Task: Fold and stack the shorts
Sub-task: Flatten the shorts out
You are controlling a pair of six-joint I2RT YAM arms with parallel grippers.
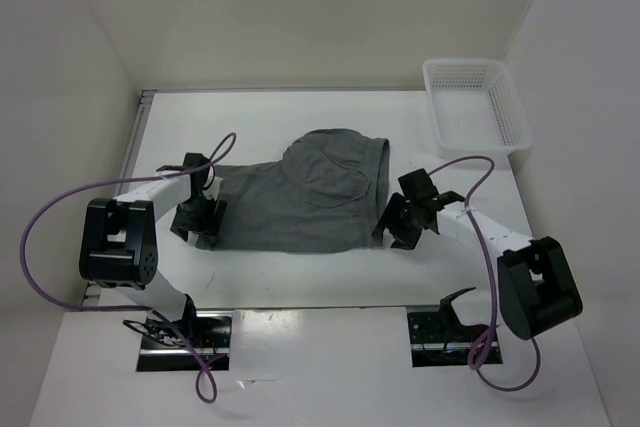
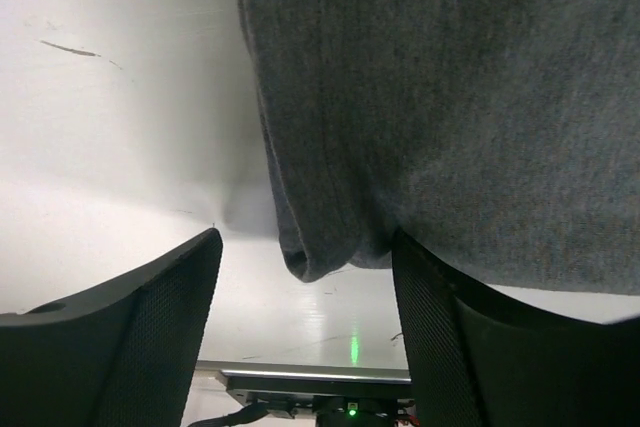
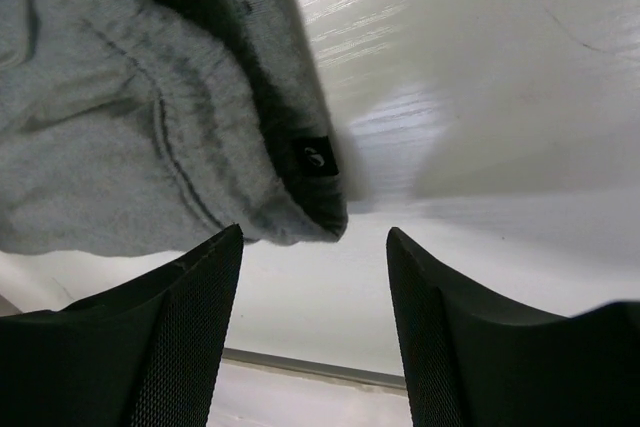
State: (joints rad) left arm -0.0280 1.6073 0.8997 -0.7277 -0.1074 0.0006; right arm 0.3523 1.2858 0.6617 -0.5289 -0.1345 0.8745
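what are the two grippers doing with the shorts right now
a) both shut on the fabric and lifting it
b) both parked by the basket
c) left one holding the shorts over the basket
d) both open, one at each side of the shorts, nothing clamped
d: in the wrist views the left gripper and the right gripper each stand open with a corner of the shorts at the gap, unclamped, the shorts lying on the table.

Bright, even overhead light; white table (image 1: 300,282) and walls near washed out, top view sharp. Wrist views: streaky glare on table, small green light reflection in left view, soft shadow beside shorts (image 2: 450,97), fabric nearest lens slightly blurred.
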